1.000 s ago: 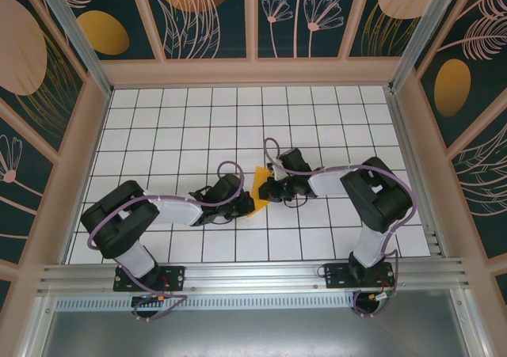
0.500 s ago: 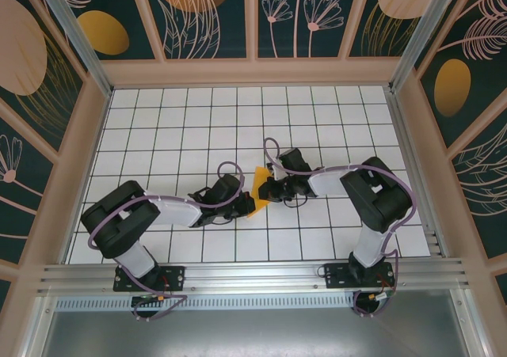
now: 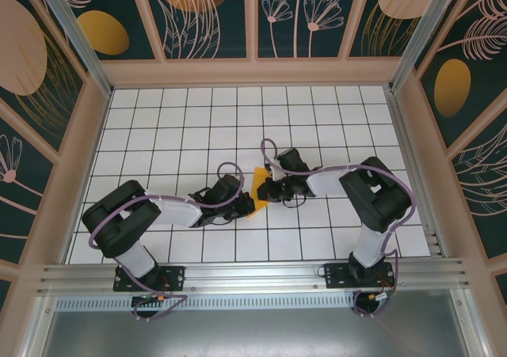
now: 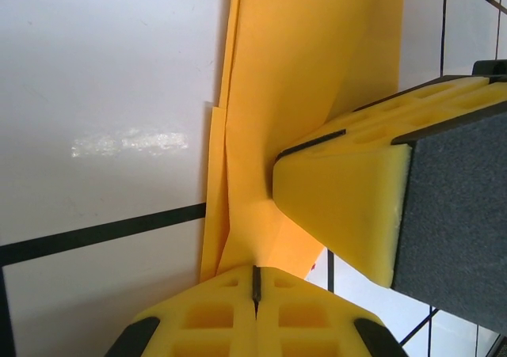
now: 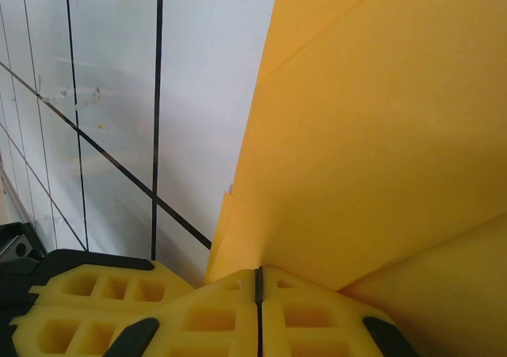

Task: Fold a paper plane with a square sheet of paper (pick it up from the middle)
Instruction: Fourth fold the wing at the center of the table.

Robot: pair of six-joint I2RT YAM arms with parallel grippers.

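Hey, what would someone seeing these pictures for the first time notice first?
The creased orange-yellow paper at the middle of the white grid table, with the left jaws and right jaws both shut on it from opposite sides. Around the table stand dark floral wall panels with orange ovals.

The top external camera looks down from high above and behind the arm bases (image 3: 150,278), taking in the whole grid table (image 3: 182,127), with the folded orange-yellow paper (image 3: 256,181) near mid-frame. The left wrist camera sits hard against that paper (image 4: 301,72), facing out past the left gripper (image 4: 255,274) toward the right gripper (image 4: 289,163) just beyond it. The right wrist camera is equally close, facing over the right gripper (image 5: 258,276) along the paper (image 5: 380,135). All three share the paper and the tiles beside it.
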